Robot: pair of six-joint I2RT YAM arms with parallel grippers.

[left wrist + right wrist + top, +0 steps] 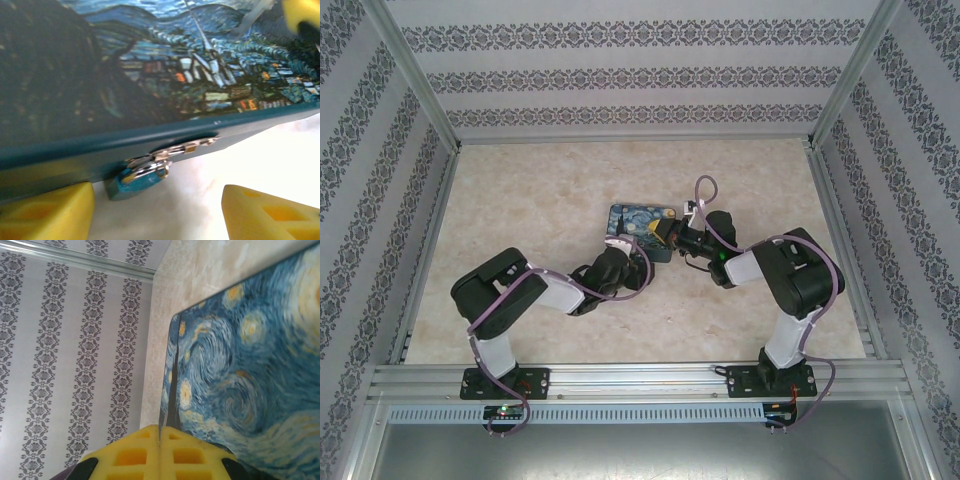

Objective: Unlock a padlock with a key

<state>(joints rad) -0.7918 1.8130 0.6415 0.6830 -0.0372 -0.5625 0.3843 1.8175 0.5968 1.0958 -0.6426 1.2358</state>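
Yellow fingers (47,212) of the left gripper (157,205) framed the bottom corners of the left wrist view. They stood well apart and held nothing. Between them, a little left of centre and just above their tips, hung the padlock (136,179), a small teal body with a silver shackle. The shackle was threaded through the hasp (187,146) on the dark teal edge of the box (150,65), whose lid carried a swirling night-sky print. The lock lay tilted low against the pale table (200,200), its long axis running from lower left up and right toward the hasp. Neither finger touched it.

At the bottom centre of the right wrist view, the right gripper (160,435) had its fingers pressed fully together and pointed across the box's lid. Whether a key was pinched between them could not be told.

From above, the box sat mid-table, with the left gripper at its lower left side and the right gripper at its right edge. The left arm looked the nearer to the lock. Its fingers already straddled the body, so closing on it to steady it seemed the likely next step.
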